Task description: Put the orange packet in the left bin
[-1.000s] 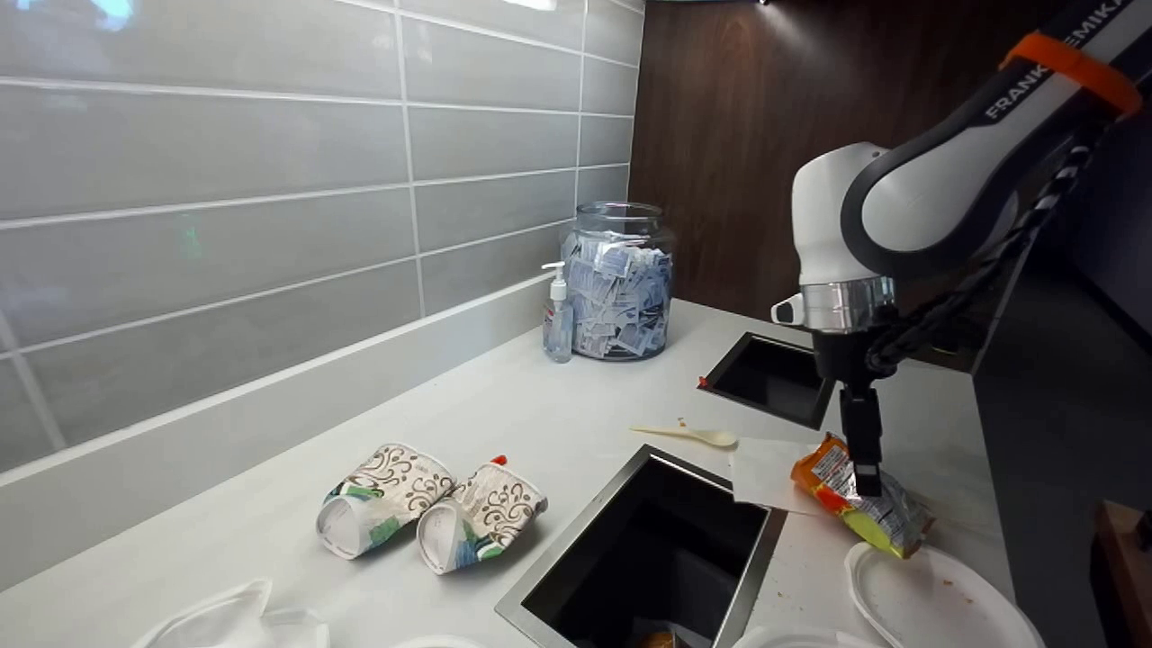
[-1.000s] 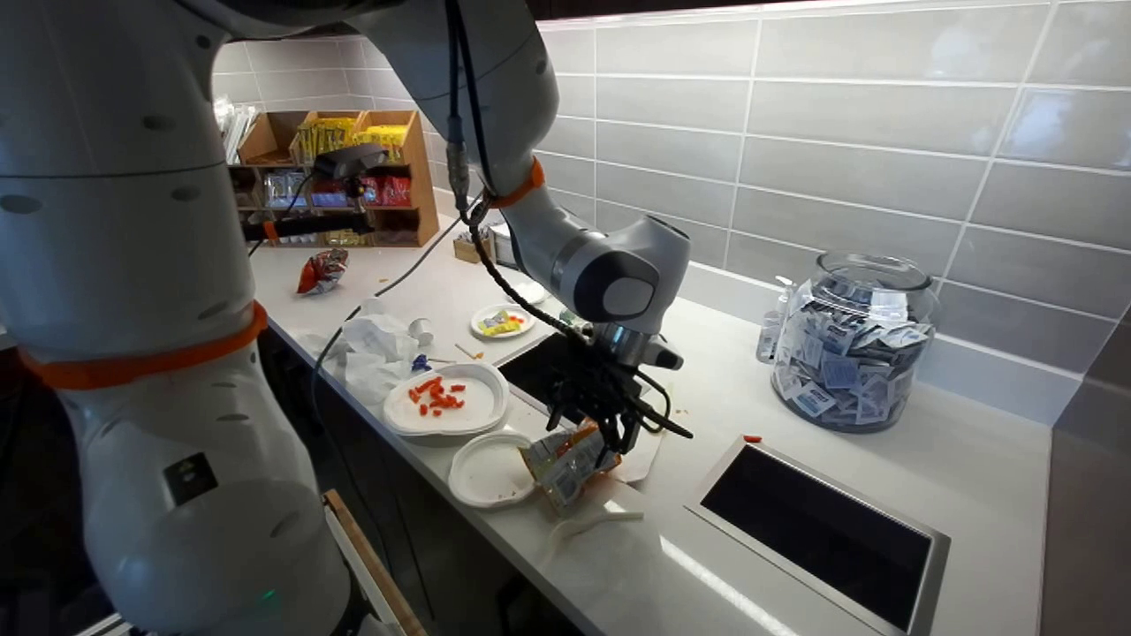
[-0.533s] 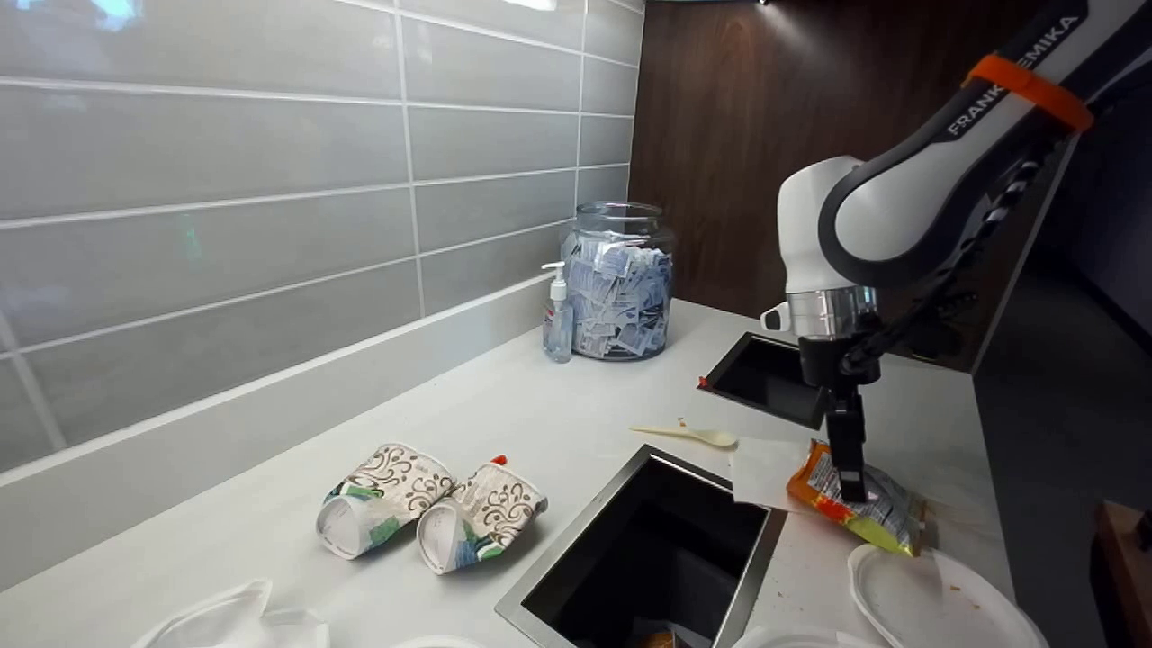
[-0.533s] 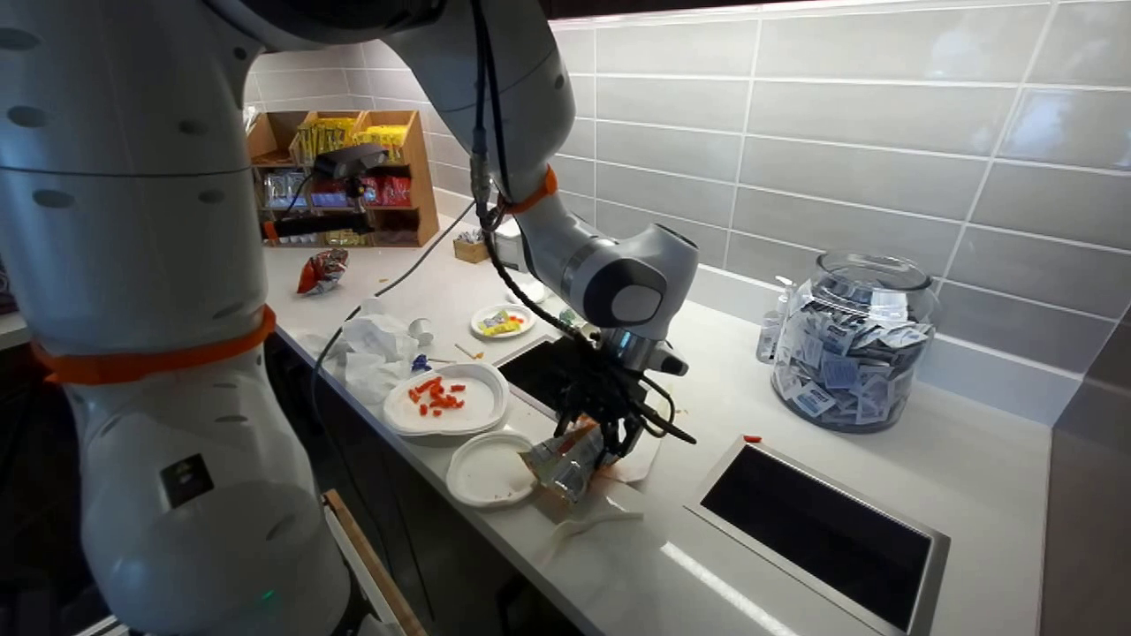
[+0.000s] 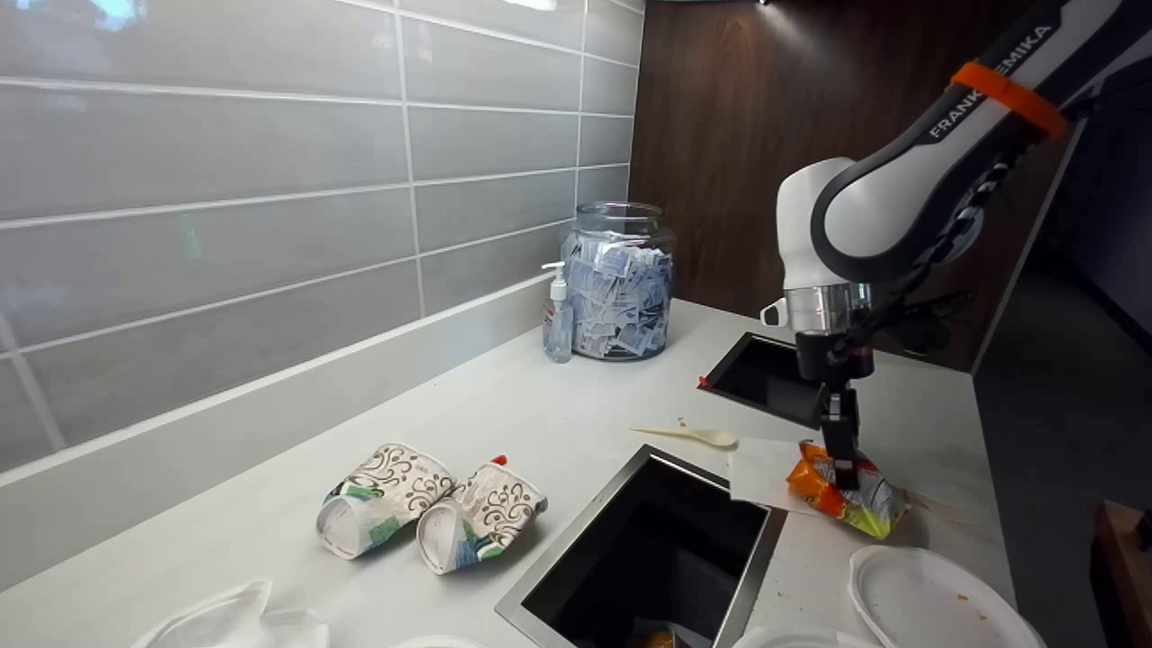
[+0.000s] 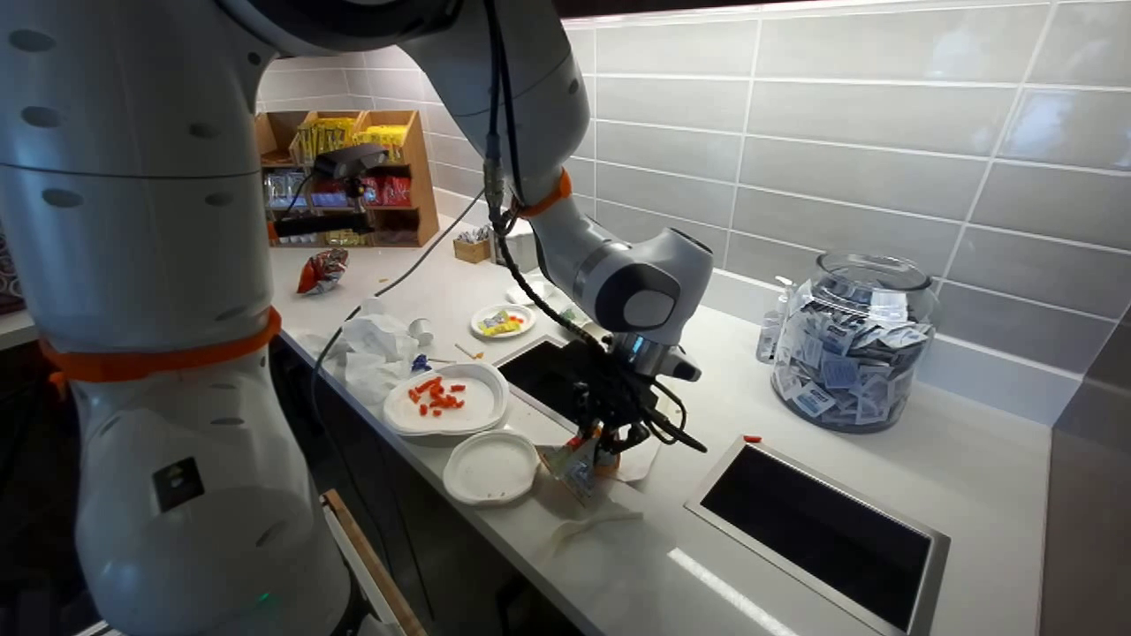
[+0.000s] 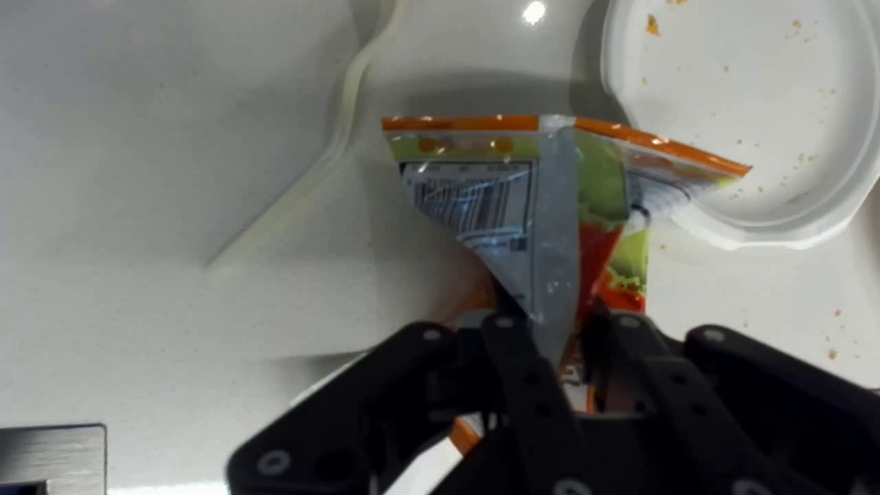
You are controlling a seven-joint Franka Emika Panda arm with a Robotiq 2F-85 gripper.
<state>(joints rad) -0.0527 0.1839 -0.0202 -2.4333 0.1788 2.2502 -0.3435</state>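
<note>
One gripper held one orange packet pinched between two fingers drawn close together, beside the left bin, one of two openings, and near one plate; whether the packet touched the counter was hard to judge. Two patterned cups lay on that bin's opposite side.

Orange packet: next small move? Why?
Probably a short straight lift, before any swing toward the left bin. The gripper looks shut on the orange packet, which is bunched in the grip. In both exterior views it is low, on or just above the counter (can't tell which), beside the bin, not over it.
</note>
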